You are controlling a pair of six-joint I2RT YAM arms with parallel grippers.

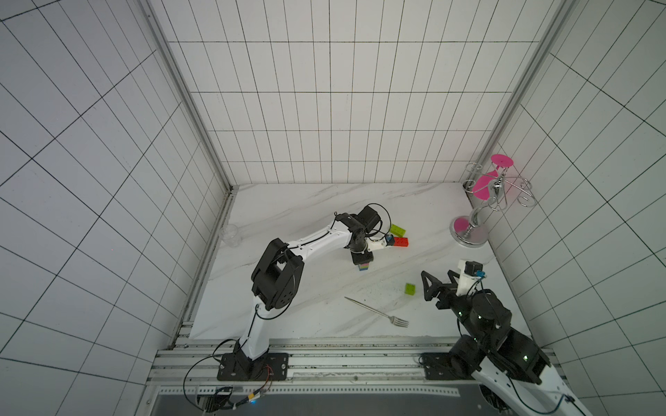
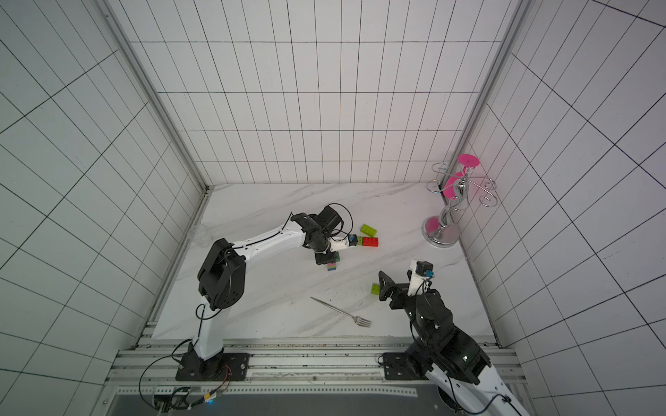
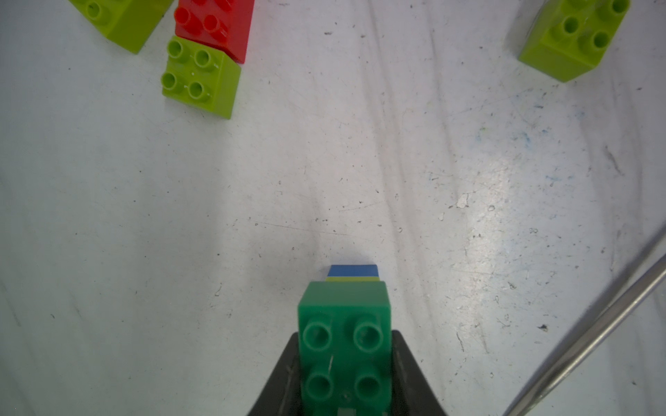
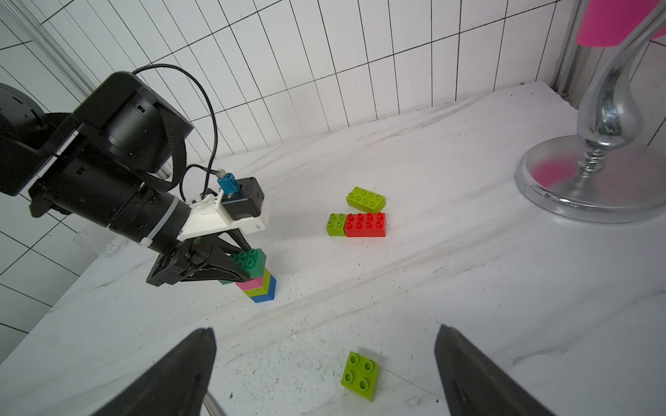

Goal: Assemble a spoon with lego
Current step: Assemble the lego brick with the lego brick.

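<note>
**Dark green brick held on the half-built spoon**

The spoon point(image 4: 260, 285) stands as a short upright stack at the centre of the frame in both top views, blue at the base, then lime, then pink. It appears to rest on the bench point(image 1: 288, 317). The left fingers point(image 4: 216, 275) are clamped on the dark green brick point(image 3: 346, 299) that tops the stack. That brick looks longer than the stem and overhangs it toward the wrist.

The step in hand looks like seating this brick. To do it well, I would keep the brick level and press straight down, because the stem is narrow and a sideways push could tip it. Let go only once no gap shows between green and pink. The right fingers point(image 4: 173, 374) stand wide apart and hold nothing. They hover at the lower right of the bench, just beside a loose lime square brick point(image 4: 360, 374), and could steady the stem.

The rest of the lego lies right of centre in a top view. A red brick point(image 4: 364, 225) touches a second lime square point(image 4: 336, 224), with a long lime brick point(image 4: 365, 198) just behind them. A fork point(image 1: 376, 311) lies near the front edge.

For containers, a clear cup point(image 1: 230, 236) sits at the left edge of the bench, too faint to tell whether it holds anything. Pink glasses point(image 1: 484, 187) hang upside down on a chrome stand point(image 1: 468, 236) at the far right.
</note>
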